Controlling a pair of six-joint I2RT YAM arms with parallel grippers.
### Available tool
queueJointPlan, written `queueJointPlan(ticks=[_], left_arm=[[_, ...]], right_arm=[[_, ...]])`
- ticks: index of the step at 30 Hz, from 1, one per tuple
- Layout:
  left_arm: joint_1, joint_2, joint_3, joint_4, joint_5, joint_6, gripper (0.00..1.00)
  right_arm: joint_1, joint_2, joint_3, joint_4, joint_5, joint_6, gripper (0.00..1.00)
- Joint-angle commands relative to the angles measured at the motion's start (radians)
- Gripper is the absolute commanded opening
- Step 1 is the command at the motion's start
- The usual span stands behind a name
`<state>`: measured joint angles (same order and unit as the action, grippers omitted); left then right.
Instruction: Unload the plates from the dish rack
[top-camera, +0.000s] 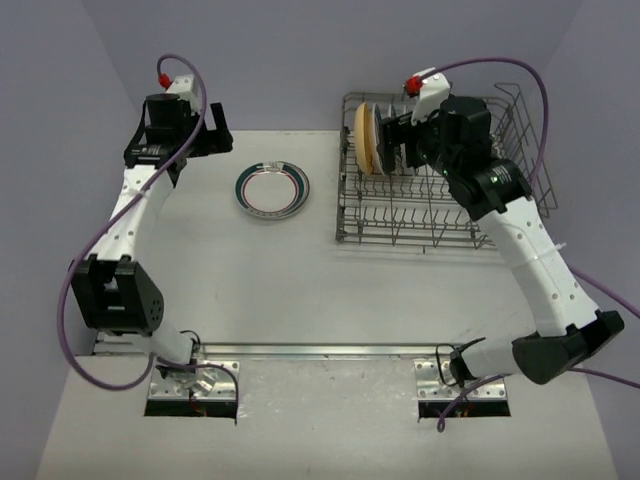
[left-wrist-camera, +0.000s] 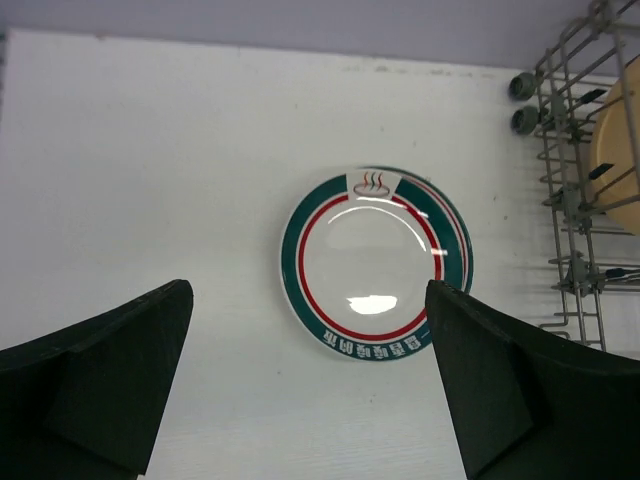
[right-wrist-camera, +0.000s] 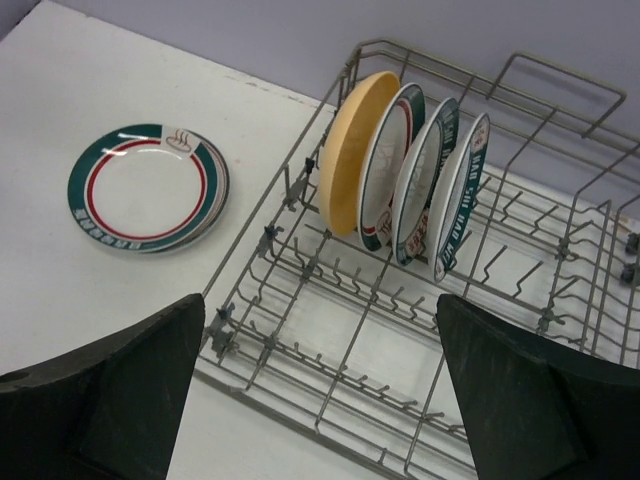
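Left tool hangs released, empty, over the stacked plates flat on the counter; the dish rack stands just to their right. Right tool gapes above the rack — four standing plates (tan-yellow one leftmost) slotted between tines, behind its wire wall.

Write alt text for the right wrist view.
A tan-yellow plate and three white plates with teal rims stand upright in a grey wire dish rack. Left of the rack, more teal-rimmed plates lie stacked flat on the white table. The open right pincer frames the bottom.
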<state>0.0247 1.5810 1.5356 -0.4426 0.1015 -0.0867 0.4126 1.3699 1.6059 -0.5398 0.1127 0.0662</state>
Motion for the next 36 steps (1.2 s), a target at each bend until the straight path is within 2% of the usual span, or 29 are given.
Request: queueJointPlan(ticks=[1,3,6,10,22,28,36], left_arm=[[-0.046,-0.157,-0.105,0.036,-0.251,0.134,1.0],[-0.045,-0.209,-0.145,0.011,-0.218,0.14,1.0],[-0.048,-0.272,-0.213,0.008,-0.155,0.143,1.0],[-0.047,-0.322,-0.26,0.009,-0.086,0.133,1.0],[-0.048,-0.283,-0.282,0.007,-0.057,0.101,1.0],[-0.049,-0.28,-0.29,-0.004,-0.016,0.056,1.0],[-0.049,-0.261,-0.294,0.004,-0.03,0.069,1.0]], right_arm=[[-0.136,0.12,0.105,-0.054,-0.149,0.139,0.94],[-0.201,0.216,0.167,-0.073,-0.235,0.107,0.88],[-0.236,0.295,0.204,-0.08,-0.261,0.058,0.77],[-0.249,0.382,0.259,-0.081,-0.243,-0.005,0.7],[-0.29,0.611,0.392,-0.078,-0.212,-0.057,0.65],[-0.305,0.694,0.428,-0.043,-0.183,-0.111,0.58],[-0.305,0.81,0.481,0.001,-0.137,-0.153,0.54]])
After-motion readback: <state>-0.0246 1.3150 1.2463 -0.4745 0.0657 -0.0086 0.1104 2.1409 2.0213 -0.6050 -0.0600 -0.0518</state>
